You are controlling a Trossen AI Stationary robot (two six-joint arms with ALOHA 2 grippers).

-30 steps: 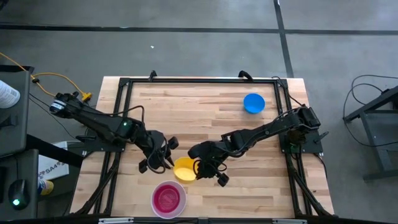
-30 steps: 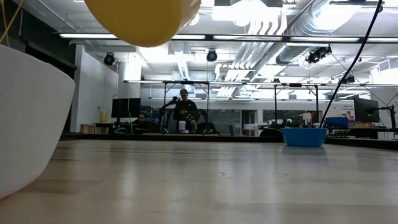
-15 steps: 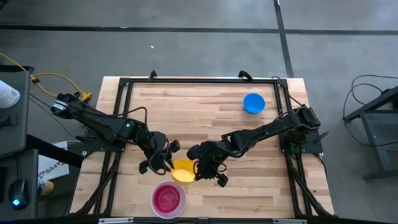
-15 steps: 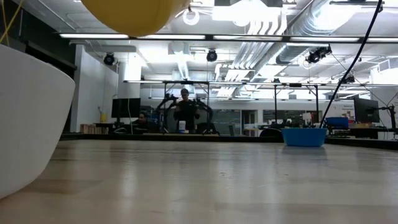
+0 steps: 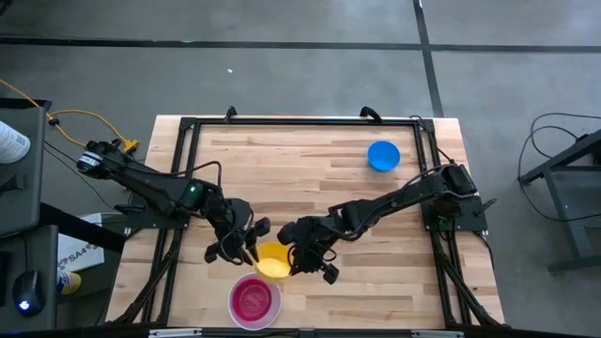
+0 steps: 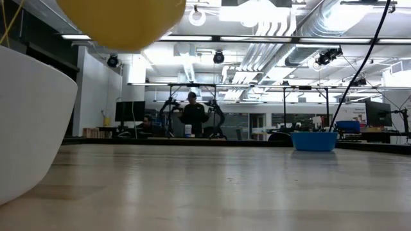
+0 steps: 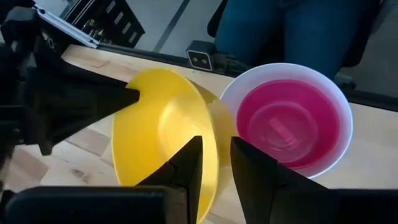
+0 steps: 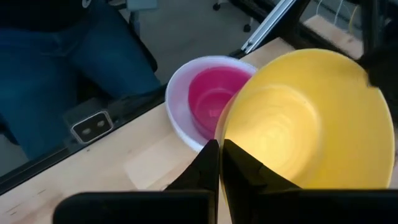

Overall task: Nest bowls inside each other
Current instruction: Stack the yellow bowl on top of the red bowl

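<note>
Both arms' fingers are at the yellow bowl's (image 5: 272,260) rim (left (image 7: 186,163) part open and loose around it, right (image 8: 208,163) pinching tight).

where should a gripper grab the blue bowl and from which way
Judging by its pose, take the blue bowl by its thin rim, coming straight down from above. It sits upright and alone near the table's far right corner, open side up, so one finger can go inside the wall and one outside. The right gripper is nearer, but it is shut on the yellow bowl.
</note>
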